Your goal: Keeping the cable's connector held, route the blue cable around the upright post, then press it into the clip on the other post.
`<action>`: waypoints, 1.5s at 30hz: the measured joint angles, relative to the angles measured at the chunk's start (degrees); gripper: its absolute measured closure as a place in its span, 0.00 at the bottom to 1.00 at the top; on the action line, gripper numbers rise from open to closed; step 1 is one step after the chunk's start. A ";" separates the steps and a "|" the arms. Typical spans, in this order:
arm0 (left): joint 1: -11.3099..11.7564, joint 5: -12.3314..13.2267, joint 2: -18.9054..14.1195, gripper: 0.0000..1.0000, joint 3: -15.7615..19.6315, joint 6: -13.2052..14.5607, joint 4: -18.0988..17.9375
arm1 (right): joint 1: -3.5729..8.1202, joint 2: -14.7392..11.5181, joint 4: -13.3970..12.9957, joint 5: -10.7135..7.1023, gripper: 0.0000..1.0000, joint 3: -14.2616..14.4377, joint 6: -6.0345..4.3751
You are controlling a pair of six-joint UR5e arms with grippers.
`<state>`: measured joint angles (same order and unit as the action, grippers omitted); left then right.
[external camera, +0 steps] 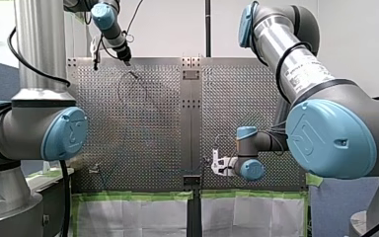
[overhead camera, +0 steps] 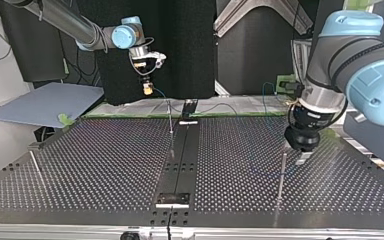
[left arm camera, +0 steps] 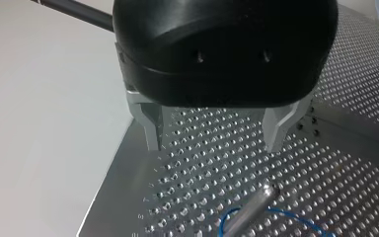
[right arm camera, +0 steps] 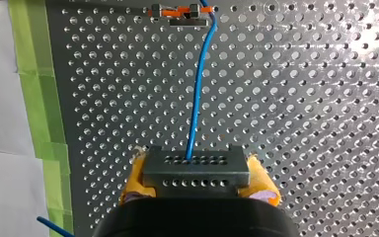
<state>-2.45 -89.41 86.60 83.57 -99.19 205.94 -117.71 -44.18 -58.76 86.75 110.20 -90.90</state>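
Right pincer (right arm camera: 197, 178): clamped by its yellow pads (right arm camera: 132, 183) on the grey connector (right arm camera: 196, 165). In the top view it hangs left of centre in the upper part of the frame, above the far edge of the bench (overhead camera: 90, 165).
Left pincer (left arm camera: 214, 134): its metal fingers (left arm camera: 150, 127) are set apart with nothing held between them. It is poised over the perforated plate, with the upright post (left arm camera: 250, 208) just ahead of it.
Blue cable (right arm camera: 199, 94): led out of the connector's face and straight ahead to a small orange-and-metal fitting (right arm camera: 180, 12), which it touches. A curve of it is seen at the post's foot in the left wrist view; whether the post is fully wrapped cannot be told.
Step in hand: judged to be the routing about the post, with the pressing into the clip not yet done. The clip itself is not made out with certainty.
How it is best done: the connector should be kept firmly clamped and level, so that the cable is not twisted. Some slack should be allowed while the left pincer is lowered astride the cable beside the post. The fingers should be closed only once the cable lies squarely between them, and the post should not be struck.
Risk: a taut cable may be pulled off the post or out of the connector.
Surroundings: green tape (right arm camera: 34, 74) borders the bench edge beside the right pincer.
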 joint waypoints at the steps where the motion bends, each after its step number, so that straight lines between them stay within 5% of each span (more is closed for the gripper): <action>1: 0.02 -0.25 0.07 0.00 0.00 0.47 0.03 | 0.01 0.00 0.01 0.00 1.00 0.00 0.00; 45: 0.15 -4.12 0.89 0.00 -0.01 24.51 0.35 | -0.02 0.01 -0.40 -0.96 1.00 -0.01 -0.17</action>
<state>-2.31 -93.53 87.48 83.56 -74.69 206.29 -117.72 -44.17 -59.16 85.79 110.19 -91.07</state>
